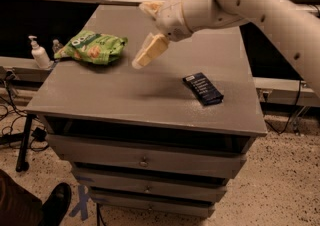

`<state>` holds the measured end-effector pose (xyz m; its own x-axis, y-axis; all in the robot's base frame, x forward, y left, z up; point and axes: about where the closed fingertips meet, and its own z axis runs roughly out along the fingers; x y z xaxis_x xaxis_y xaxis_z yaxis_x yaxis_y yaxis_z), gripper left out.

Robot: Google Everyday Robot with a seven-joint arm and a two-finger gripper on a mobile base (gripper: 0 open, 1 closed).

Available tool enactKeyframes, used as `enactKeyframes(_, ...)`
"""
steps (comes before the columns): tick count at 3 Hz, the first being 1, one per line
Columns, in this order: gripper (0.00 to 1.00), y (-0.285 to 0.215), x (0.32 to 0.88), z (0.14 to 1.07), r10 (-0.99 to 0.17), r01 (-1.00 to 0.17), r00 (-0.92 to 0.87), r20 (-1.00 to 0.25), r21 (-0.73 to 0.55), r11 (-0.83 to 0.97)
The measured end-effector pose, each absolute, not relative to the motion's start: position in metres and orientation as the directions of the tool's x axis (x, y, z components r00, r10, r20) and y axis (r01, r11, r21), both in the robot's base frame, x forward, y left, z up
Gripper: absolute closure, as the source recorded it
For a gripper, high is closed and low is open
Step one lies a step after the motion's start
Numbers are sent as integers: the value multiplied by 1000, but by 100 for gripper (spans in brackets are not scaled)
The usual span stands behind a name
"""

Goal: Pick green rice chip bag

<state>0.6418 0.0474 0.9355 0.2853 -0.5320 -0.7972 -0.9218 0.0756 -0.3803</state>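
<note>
The green rice chip bag (92,47) lies on the left part of the grey cabinet top (125,95), crinkly and bright green with white lettering. My gripper (141,35) hangs above the top's middle, just right of the bag and apart from it. Its tan fingers (149,51) are spread and hold nothing. The white arm reaches in from the upper right.
A flat dark-blue packet (202,88) lies on the right part of the top. A white pump bottle (37,52) stands on a ledge left of the cabinet. Drawers (145,157) are below the top. A shoe (55,205) is at the bottom left.
</note>
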Motion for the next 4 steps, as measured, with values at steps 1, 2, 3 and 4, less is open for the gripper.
enactKeyframes(1,0,71,665,925,-505,-911,323,-801,-408,64)
enactKeyframes(2,0,93,683,909,-500,-902,335,-799,-425,76)
enactKeyframes(3,0,111,697,890,-517,-894,336,-788,-439,88)
enactKeyframes(4,0,125,707,872,-526,-892,326,-785,-440,103)
